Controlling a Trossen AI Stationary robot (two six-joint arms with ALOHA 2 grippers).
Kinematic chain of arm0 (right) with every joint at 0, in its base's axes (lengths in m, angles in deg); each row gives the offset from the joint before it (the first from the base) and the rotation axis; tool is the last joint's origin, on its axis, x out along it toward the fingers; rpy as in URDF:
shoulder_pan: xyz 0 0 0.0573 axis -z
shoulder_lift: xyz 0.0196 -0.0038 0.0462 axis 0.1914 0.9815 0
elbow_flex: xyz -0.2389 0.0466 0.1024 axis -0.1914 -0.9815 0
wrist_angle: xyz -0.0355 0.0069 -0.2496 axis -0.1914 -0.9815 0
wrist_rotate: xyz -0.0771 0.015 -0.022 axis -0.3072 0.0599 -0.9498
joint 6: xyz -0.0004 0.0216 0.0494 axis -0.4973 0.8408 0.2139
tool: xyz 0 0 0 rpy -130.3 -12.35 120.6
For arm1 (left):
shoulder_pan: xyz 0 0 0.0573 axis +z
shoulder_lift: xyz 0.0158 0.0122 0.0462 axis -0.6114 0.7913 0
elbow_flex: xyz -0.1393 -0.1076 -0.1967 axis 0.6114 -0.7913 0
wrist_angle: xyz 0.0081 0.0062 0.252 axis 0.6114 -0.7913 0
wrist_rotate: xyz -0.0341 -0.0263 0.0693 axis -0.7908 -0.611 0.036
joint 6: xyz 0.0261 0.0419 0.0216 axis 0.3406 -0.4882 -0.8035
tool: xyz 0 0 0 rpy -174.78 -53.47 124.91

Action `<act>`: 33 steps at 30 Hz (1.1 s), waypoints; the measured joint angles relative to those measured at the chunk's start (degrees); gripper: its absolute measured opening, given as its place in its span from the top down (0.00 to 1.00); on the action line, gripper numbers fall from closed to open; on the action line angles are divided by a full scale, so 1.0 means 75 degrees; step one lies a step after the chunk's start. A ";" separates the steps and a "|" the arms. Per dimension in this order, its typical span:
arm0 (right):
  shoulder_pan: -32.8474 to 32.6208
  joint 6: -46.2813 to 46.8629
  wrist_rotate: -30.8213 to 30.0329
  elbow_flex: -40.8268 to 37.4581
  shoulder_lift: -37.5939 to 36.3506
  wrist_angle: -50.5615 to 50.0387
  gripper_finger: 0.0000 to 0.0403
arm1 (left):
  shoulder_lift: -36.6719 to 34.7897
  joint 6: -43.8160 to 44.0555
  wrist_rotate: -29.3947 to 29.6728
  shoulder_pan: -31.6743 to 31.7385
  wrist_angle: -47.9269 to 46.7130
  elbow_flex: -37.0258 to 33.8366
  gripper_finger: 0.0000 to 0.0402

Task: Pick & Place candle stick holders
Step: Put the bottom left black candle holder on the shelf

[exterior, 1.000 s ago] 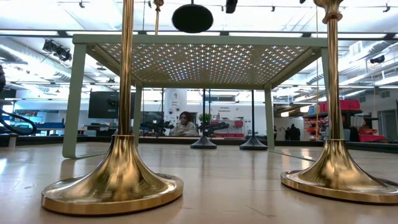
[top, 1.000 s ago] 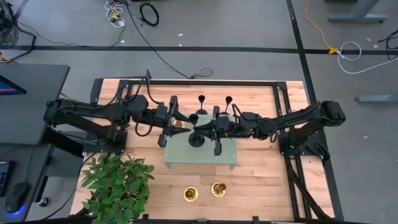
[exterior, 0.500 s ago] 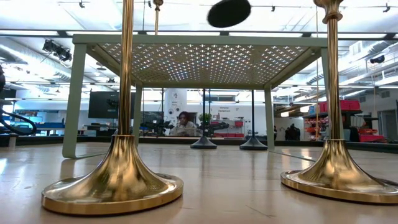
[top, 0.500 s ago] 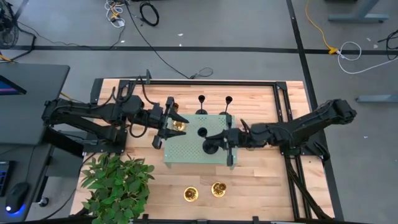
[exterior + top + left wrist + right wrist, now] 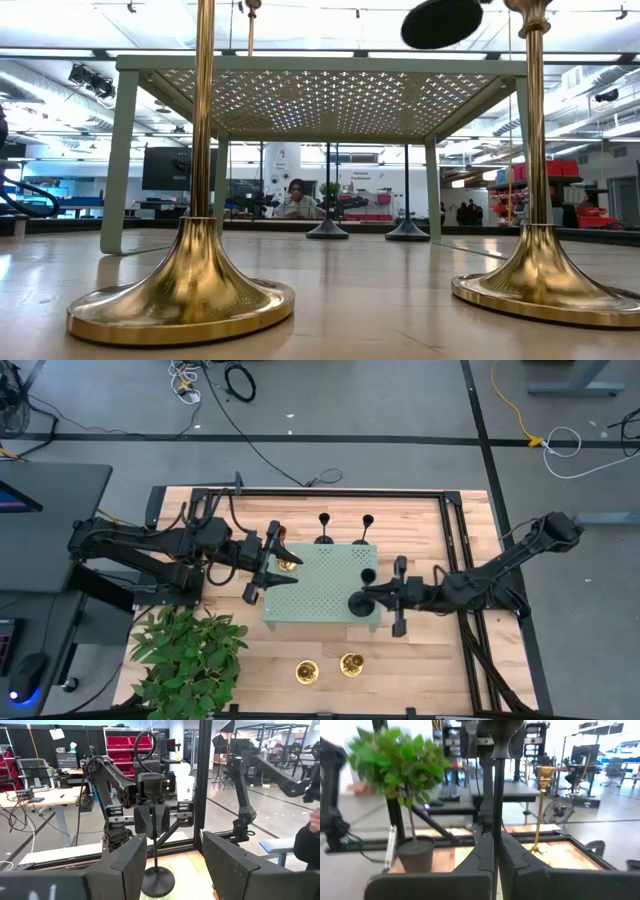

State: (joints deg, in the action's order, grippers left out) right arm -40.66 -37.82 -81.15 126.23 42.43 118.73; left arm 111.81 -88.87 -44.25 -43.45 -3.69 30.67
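Two grippers busy: right gripper (image 5: 378, 598) clenched on matte black thin-stemmed candle stick holder (image 5: 359, 603) at tray's four o'clock for carrying off, left gripper (image 5: 270, 563) released beside shiny gold holder (image 5: 286, 563) at nine o'clock.

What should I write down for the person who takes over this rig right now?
Left gripper: open and empty, at the left edge of the green tray.
Right gripper: shut on the stem of one black holder, carried tilted over the tray's right part.
One gold holder is by the left gripper. I cannot tell whether it stands on the tray.
Two black holders stand on the table beyond the tray. Two gold holders stand on its near side.
Left to do: set down the carried holder, then probably move the four on the table.
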 joint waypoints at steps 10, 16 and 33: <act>-0.0213 0.0285 -0.0314 -0.0918 0.0039 0.1128 1.00 | 0.0000 0.0003 -0.0002 0.0000 -0.0002 -0.0003 0.52; -0.0371 0.0158 -0.0406 -0.0918 0.0036 0.1094 1.00 | 0.0000 0.0003 -0.0002 0.0000 -0.0005 -0.0003 0.52; -0.0417 -0.0310 -0.0664 -0.0918 0.0685 0.1775 1.00 | 0.0003 -0.0006 -0.0003 0.0000 -0.0008 -0.0006 0.52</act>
State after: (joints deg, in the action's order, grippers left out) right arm -43.78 -40.15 -86.13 119.34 47.57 132.05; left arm 111.83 -88.91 -44.27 -43.45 -3.75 30.63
